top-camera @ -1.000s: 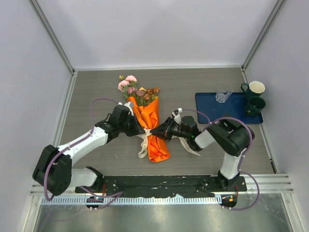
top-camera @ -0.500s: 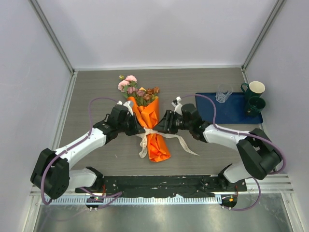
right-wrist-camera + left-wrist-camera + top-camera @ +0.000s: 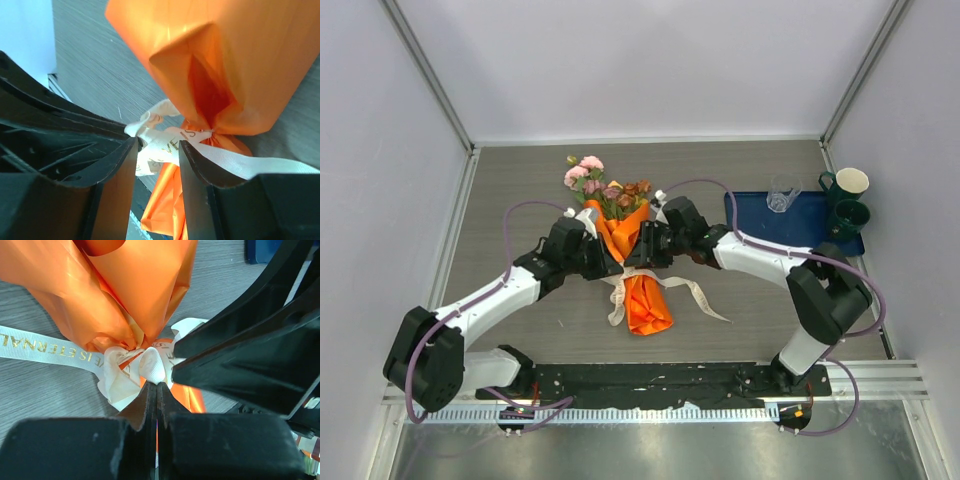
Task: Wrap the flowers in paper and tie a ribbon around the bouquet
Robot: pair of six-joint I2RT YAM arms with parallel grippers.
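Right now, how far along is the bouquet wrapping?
Done: the flowers sit in a cone of paper, and the ribbon is cinched round its waist. In hand: the left gripper is shut on a ribbon loop at the knot; the right gripper stands open with ribbon between its jaws. Still to do: finishing the tie; the ribbon ends lie loose on the table.

Paper (image 3: 645, 305) is bright orange, ribbon (image 3: 45, 346) cream with gold lettering, flowers (image 3: 588, 172) pink and rusty brown. Tabletop (image 3: 510, 190) is grey woodgrain, and the tray (image 3: 810, 235) at 3 o'clock is navy.
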